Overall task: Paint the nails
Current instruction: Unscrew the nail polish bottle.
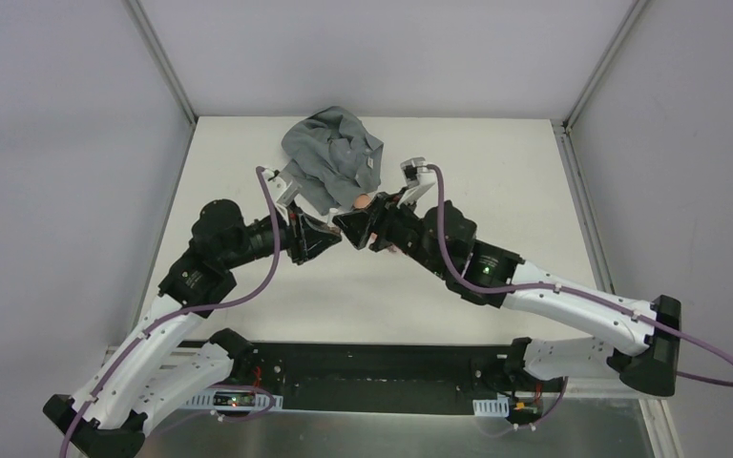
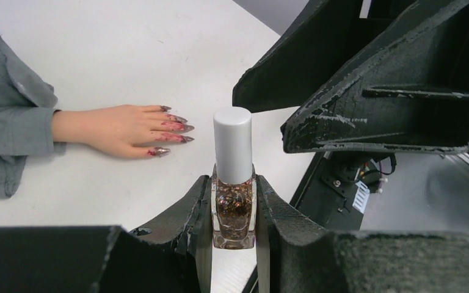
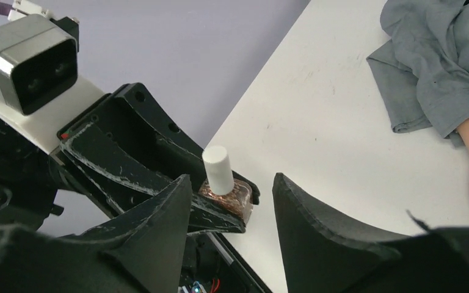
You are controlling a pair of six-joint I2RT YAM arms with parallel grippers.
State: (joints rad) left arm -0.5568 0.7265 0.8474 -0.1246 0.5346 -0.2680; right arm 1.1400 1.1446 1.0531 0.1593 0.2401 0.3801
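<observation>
A peach fake hand (image 2: 113, 129) with a grey sleeve (image 2: 9, 116) lies flat on the white table, its pointed dark purplish-red nails (image 2: 174, 128) pointing right. In the top view only a bit of it (image 1: 364, 200) shows under the sleeve (image 1: 332, 162). My left gripper (image 2: 233, 204) is shut on a small polish bottle (image 2: 233, 210) of brown glitter with a white cap (image 2: 232, 143), held upright above the table. My right gripper (image 3: 232, 207) is open, its jaws wide apart just in front of the bottle (image 3: 226, 195) and cap (image 3: 218, 169). Both grippers meet near the table's middle (image 1: 344, 234).
The right gripper's black fingers (image 2: 366, 91) hang close above and right of the bottle in the left wrist view. Bare white table (image 1: 496, 162) lies right of the sleeve. The black base rail (image 1: 372, 367) runs along the near edge. Grey walls enclose the table.
</observation>
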